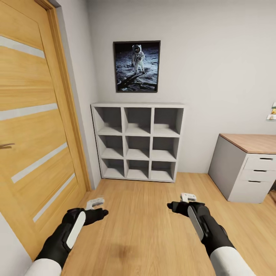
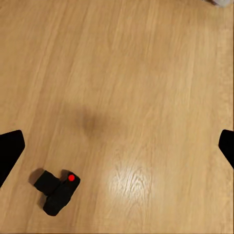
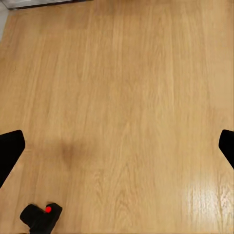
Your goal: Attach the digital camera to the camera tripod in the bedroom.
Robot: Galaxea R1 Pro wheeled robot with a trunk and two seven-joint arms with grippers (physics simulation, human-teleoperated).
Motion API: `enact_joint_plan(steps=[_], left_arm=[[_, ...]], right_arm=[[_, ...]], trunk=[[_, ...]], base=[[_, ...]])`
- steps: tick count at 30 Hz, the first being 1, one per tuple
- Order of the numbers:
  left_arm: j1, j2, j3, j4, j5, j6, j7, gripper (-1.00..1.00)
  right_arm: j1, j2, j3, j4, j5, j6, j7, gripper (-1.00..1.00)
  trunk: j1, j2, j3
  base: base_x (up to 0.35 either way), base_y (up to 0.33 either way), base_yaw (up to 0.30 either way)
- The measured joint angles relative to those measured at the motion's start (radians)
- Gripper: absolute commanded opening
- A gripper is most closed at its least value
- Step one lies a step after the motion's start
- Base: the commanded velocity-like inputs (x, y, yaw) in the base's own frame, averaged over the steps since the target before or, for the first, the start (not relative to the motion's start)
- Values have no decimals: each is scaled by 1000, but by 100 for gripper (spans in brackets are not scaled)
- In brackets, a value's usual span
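The digital camera (image 2: 59, 189) lies on the light wood floor, a small black body with a red button on top. The left wrist view has it well below and to one side of the left fingers (image 2: 10, 148). The right wrist view catches the camera (image 3: 41, 218) at its border. My left gripper (image 1: 101, 214) and right gripper (image 1: 173, 207) hover above the floor, both open and holding nothing. The camera tripod is out of view. This is the bedroom, with pale grey walls.
A wooden door (image 1: 34, 126) fills the left side. A grey cube shelf (image 1: 138, 142) stands against the far wall under a framed astronaut picture (image 1: 137, 66). A wood-topped desk with drawers (image 1: 249, 165) is at the right. Plank floor (image 1: 142, 214) stretches ahead.
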Motion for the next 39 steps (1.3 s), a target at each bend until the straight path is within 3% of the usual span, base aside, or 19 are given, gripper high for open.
enact_joint_plan(steps=[12, 15, 19, 39], left_arm=[[-2, -38, -12, -42, 11, 2, 1, 100], [-2, -62, -23, -42, 12, 4, 2, 100], [-3, -76, -28, -40, 11, 4, 3, 100], [-3, -79, -29, -41, 20, 9, -7, 100]], right_arm=[[-8, -1, 6, -18, -20, 42, 3, 100], [-8, -1, 6, -18, -21, 45, 3, 100], [-8, 1, 6, -18, -22, 46, 3, 100], [-8, -3, 2, -18, -29, 48, 29, 100]], trunk=[[0, 0, 0], [0, 0, 0], [0, 0, 0], [77, -140, -63]], base=[[0, 0, 0], [0, 0, 0], [0, 0, 0], [0, 0, 0]])
